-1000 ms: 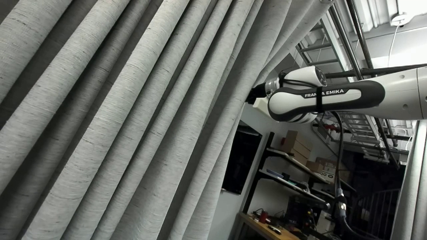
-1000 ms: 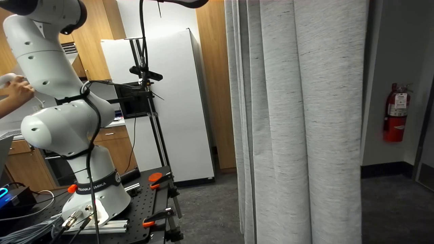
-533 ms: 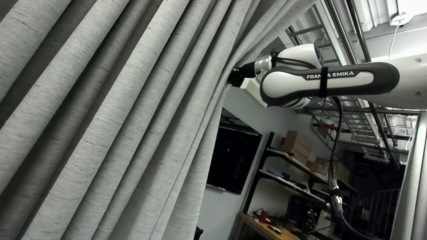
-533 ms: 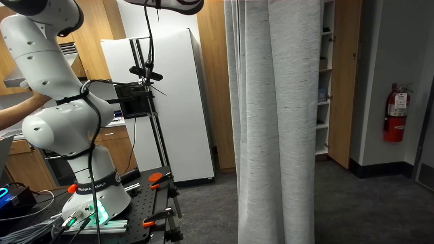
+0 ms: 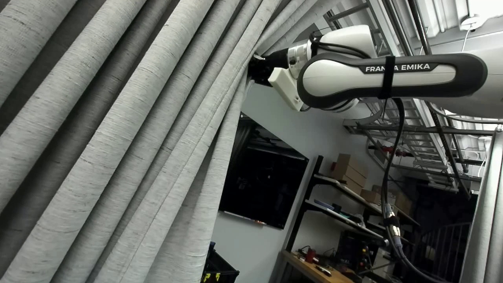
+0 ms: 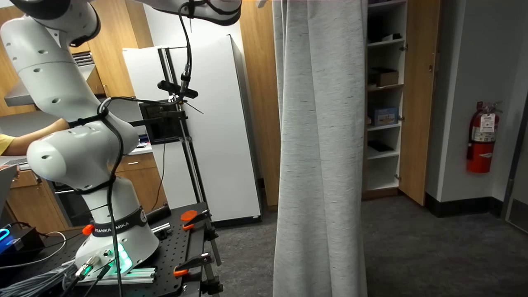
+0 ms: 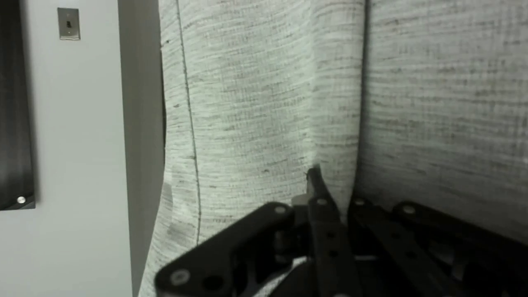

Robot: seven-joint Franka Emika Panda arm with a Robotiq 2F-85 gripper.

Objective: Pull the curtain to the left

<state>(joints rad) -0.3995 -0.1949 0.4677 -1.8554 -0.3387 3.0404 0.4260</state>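
The curtain is a large light-grey woven drape with long folds. It fills the left of an exterior view (image 5: 129, 118), hangs in the middle of an exterior view (image 6: 321, 144) and fills most of the wrist view (image 7: 247, 103). My gripper (image 5: 259, 65) is at the curtain's edge in an exterior view, where the folds bunch towards it. In the wrist view, the black fingers of my gripper (image 7: 340, 200) are close together with a fold of the curtain pinched between them. The right fingertip is hidden behind the fabric.
A black wall screen (image 5: 265, 175), shelves (image 5: 346, 216) and a wooden bench (image 5: 314, 269) stand beyond the curtain. A cabinet with an open door (image 6: 418, 103) and a fire extinguisher (image 6: 482, 138) are behind it. A person's arm (image 6: 41, 134) shows behind the robot.
My gripper has moved left and up in an exterior view, and the curtain's edge has moved left with it. More of the screen and the open cabinet now show. The person's hand has shifted.
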